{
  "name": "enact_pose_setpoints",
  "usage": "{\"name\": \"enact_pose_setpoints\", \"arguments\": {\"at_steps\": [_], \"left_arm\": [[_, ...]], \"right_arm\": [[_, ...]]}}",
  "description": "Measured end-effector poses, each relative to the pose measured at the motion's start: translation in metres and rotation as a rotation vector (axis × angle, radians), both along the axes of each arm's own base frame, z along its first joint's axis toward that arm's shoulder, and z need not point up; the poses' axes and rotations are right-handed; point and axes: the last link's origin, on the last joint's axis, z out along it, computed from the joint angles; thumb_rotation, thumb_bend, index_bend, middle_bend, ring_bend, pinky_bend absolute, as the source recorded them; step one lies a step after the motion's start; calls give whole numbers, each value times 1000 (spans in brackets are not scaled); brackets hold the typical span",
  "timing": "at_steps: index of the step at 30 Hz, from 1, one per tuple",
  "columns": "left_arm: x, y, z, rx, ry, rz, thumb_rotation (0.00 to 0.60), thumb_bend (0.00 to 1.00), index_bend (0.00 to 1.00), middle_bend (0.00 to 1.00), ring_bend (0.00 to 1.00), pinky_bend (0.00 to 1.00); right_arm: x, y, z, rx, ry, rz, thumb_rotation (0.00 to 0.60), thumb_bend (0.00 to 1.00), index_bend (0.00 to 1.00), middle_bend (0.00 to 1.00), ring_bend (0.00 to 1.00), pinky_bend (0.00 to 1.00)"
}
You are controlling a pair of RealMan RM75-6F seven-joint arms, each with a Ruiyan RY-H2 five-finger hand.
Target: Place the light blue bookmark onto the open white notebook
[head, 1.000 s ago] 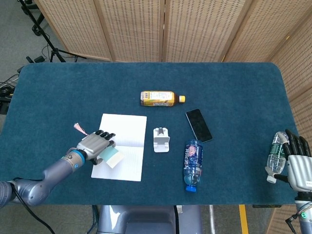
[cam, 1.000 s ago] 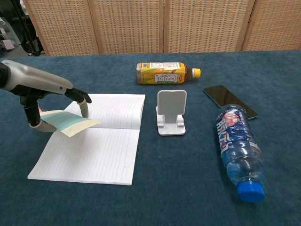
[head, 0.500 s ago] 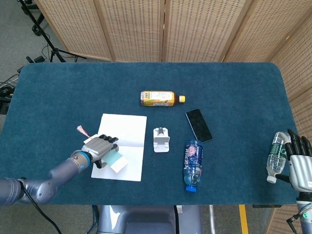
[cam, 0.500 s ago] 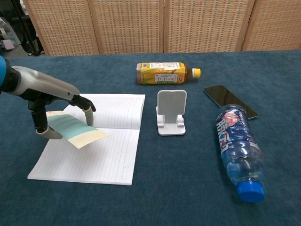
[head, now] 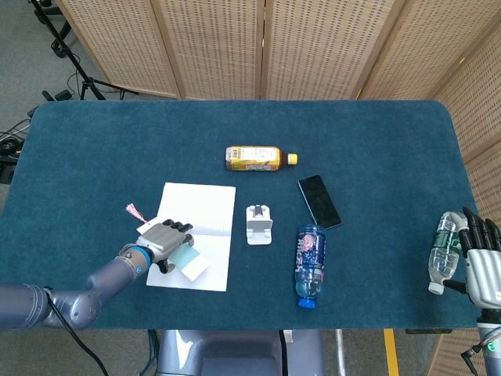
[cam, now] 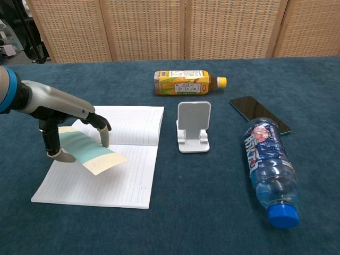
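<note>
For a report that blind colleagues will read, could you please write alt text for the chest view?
The left robot hand holds a light blue bookmark just above the open white notebook on a dark blue table. To the right are a white phone stand, a lying yellow-labelled bottle, a black phone and a lying blue-capped water bottle.

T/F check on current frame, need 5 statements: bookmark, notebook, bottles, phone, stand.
1. The left hand holds the light blue bookmark above the open white notebook. True.
2. The tea bottle stands upright. False: it lies on its side.
3. The phone leans in the white stand. False: the phone lies flat on the table; the stand is empty.
4. The blue-capped bottle lies on its side. True.
5. The right hand rests on the notebook. False: it is at the table's far right edge, beside a clear bottle.
</note>
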Motion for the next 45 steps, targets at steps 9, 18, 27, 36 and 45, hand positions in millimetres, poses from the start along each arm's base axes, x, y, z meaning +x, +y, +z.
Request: {"name": "enact_pose_setpoints", "arguments": {"at_steps": [9,18,27,36,45], "left_arm": [[5,3,-5,37,-19,-2,600,364,347,0,0,0],[10,3,-11,42,-42,10,600,362,347,0,0,0],[13,-2,-14,23,-39,3,600,359,347,0,0,0],[12,-2,-12,50,-30,31,600,353,347,0,0,0],[9,-1,-11,95,-2,91,600,351,347,0,0,0]], "right_arm": [[0,0,1,-3,-3,2,600,0,0,0,0,0],[0,0,2,-6,-5,1,600,0,0,0,0,0],[-1,0,3,-9,-8,1,600,0,0,0,0,0],[0,1,3,-11,-9,4,600,0,0,0,0,0],[-1,0,4,-12,-12,3,600,0,0,0,0,0]]}}
